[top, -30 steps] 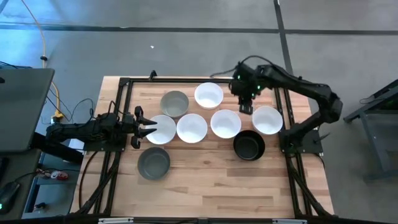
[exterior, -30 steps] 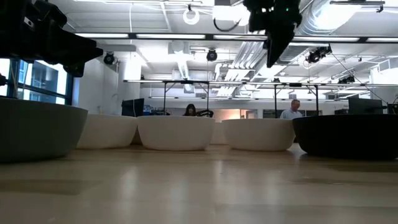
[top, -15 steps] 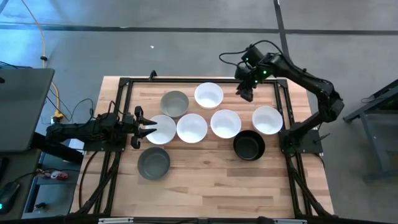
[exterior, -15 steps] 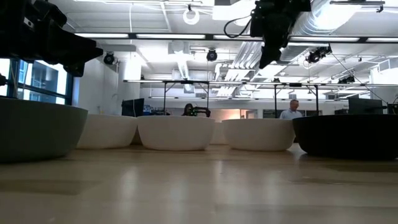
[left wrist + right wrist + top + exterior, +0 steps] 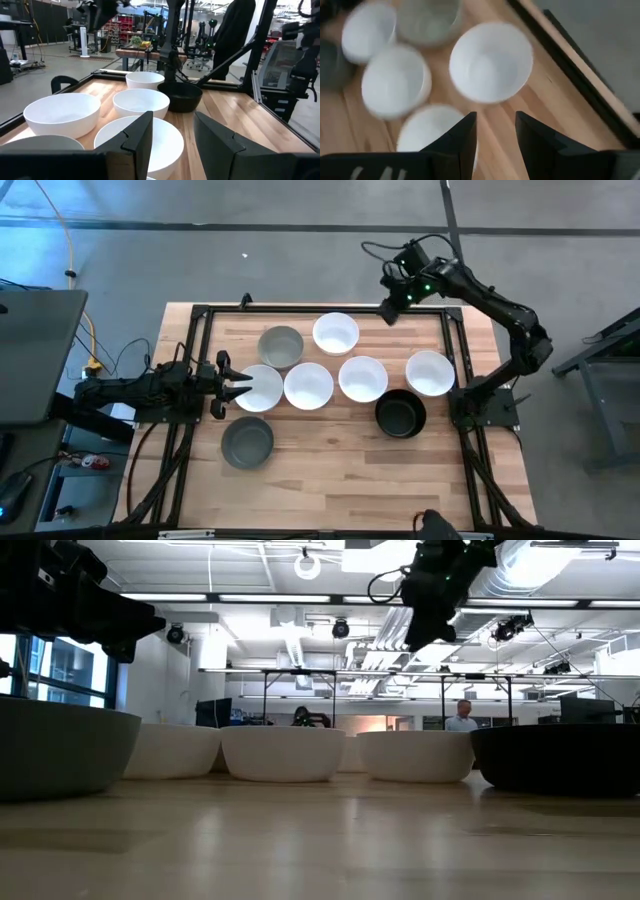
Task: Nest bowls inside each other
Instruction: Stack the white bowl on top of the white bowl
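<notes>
Upper right of the high view: right end effector (image 5: 389, 313) has swung up and back, from over the gap beside the right-hand white bowl (image 5: 430, 372) to the desk's (image 5: 330, 460) far edge, fingers apart, carrying nothing. It now overlooks the rear white bowl (image 5: 491, 62), probably the next pick. Bowls unmoved versus the earlier frame: eight show, none nested, black bowl (image 5: 400, 415) lower right of the cluster. Left end effector (image 5: 228, 385) waits at centre left, fingers apart at the rim of the leftmost white bowl (image 5: 260, 388).
</notes>
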You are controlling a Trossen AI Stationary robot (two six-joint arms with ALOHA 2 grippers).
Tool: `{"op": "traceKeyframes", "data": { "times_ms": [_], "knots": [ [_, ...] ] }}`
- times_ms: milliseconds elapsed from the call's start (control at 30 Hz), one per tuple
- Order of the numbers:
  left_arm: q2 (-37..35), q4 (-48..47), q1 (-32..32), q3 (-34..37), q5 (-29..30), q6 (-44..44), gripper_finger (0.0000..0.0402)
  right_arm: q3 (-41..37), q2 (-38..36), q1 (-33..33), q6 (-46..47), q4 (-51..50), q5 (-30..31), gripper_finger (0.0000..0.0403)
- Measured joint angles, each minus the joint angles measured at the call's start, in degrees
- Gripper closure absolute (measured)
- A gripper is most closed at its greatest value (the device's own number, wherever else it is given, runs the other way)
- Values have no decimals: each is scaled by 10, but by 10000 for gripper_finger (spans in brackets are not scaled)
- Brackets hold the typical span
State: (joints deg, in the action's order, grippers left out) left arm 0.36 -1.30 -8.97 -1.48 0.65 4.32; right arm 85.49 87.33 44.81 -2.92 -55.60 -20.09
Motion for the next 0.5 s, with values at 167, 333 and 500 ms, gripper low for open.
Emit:
{"op": "traceKeyframes", "data": {
  "times_ms": [167, 333, 500],
  "knots": [
    [0, 2, 0, 0, 0, 0, 272, 0, 41, 6, 71, 12, 4, 277],
    [0, 2, 0, 0, 0, 0, 272, 0, 92, 6, 105, 35, 3, 277],
    [0, 2, 0, 0, 0, 0, 272, 0, 127, 8, 123, 68, 2, 277]
  ]
}}
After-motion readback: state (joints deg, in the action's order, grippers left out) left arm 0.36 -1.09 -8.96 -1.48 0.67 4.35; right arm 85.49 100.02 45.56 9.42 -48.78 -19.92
